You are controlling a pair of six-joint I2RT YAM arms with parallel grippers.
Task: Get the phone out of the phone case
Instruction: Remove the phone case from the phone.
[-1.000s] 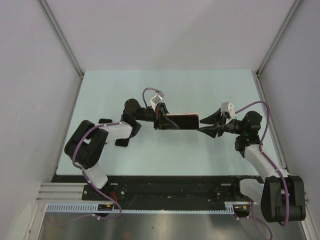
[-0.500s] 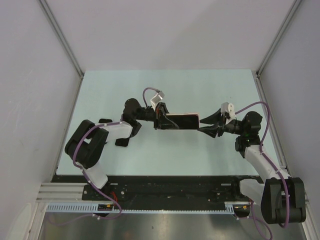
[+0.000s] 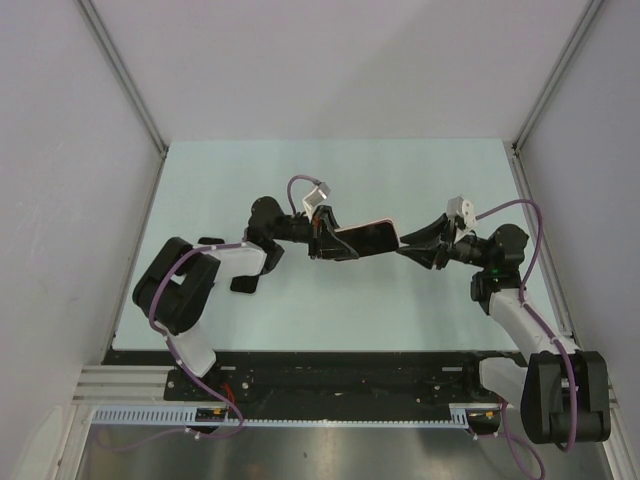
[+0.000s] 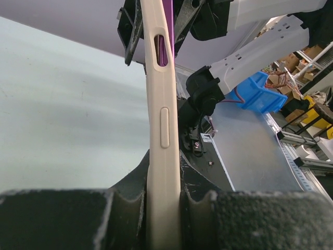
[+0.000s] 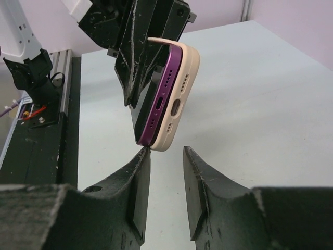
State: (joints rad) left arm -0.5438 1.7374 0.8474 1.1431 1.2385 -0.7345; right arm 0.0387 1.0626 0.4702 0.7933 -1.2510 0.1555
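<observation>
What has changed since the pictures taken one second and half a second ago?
In the top view, the right claw moved slightly up the picture. The free end of the phone and its case tilted the same way. The left claw stays shut on the case. The right claw has partly closed and grips nothing.

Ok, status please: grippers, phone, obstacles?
Left gripper shut on phone case. Right gripper partly open at free end of phone. Phone only partly in case. No obstruction seen.
</observation>
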